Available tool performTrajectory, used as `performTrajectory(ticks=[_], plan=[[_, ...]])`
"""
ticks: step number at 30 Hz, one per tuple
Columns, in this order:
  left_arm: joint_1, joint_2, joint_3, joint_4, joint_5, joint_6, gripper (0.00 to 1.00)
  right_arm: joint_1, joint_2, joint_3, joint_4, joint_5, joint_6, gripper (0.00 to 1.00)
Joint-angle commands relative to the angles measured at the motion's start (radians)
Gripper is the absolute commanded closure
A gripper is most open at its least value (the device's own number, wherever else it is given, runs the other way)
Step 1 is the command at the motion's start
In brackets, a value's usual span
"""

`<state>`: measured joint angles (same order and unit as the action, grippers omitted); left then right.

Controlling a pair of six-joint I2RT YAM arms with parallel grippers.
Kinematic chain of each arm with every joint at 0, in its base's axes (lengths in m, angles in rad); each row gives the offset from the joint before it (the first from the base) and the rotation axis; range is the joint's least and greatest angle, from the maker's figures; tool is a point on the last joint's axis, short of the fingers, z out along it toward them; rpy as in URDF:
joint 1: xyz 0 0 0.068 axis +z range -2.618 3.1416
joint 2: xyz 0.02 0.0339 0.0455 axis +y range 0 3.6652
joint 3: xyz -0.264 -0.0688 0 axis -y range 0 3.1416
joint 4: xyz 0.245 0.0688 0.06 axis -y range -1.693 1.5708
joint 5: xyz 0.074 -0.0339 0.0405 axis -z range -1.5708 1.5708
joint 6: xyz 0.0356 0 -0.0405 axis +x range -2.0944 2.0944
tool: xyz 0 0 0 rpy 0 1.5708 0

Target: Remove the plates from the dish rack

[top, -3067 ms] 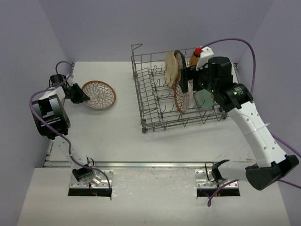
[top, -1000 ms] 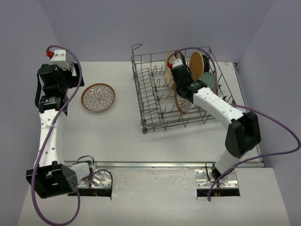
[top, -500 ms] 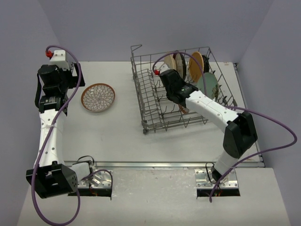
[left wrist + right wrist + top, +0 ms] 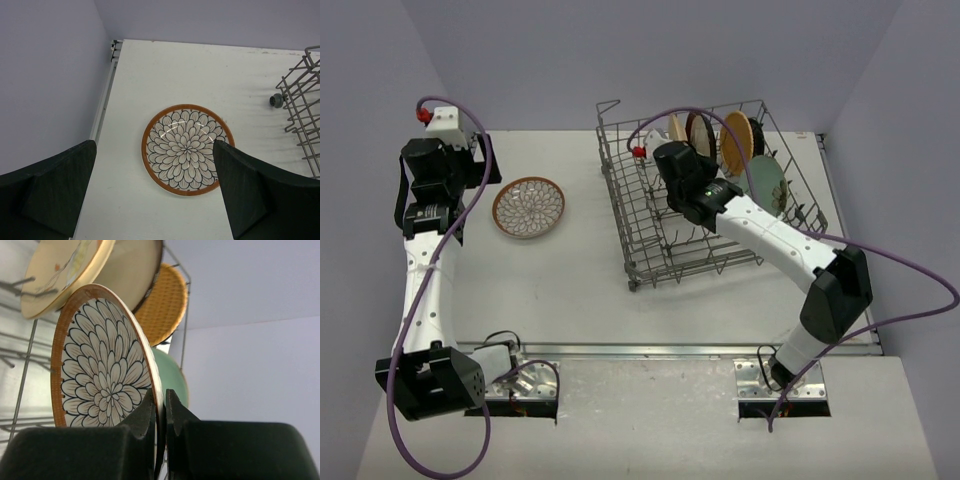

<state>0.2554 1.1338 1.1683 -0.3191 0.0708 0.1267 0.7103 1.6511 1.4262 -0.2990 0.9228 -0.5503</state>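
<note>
Grey wire dish rack on far-right part of white table. Plates stand on edge among its rear tines.

1. My R gripper: fingers pressed together on rim of rack floral plate (white, black petal lines, red-brown rim). Plate is upright, face twd wrist cam, within rack area. Can't tell if it rests on the tines.
2. Cream plate leans just behind it. Brown-rimmed plate comes next, then orange-tan plate further back. Mint plate is partly hidden behind the pinched one.
3. My L gripper: fingers spread wide, nothing btwn them, hovering above table floral plate. That plate lies flat, face up, on table left of rack and apart from it.
4. Rack corner w/ small wheel shows at right edge of L wrist view.
</note>
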Motion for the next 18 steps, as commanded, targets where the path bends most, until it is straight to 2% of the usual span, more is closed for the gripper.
performTrajectory(ticks=[1,6,10,18], plan=[[0.001,0.007,0.030,0.026,-0.005,-0.025,0.00,0.014,-0.080,0.098,0.243,0.088,-0.109,1.00],[0.001,-0.016,0.026,0.031,0.025,-0.023,0.00,0.014,-0.111,0.088,0.435,0.094,-0.243,1.00],[0.001,-0.049,0.030,0.033,0.204,-0.021,0.00,0.014,-0.159,0.061,0.557,0.084,-0.326,1.00],[0.001,-0.061,0.063,0.050,0.672,-0.096,0.00,0.011,-0.270,0.142,0.389,-0.081,-0.130,1.00]])
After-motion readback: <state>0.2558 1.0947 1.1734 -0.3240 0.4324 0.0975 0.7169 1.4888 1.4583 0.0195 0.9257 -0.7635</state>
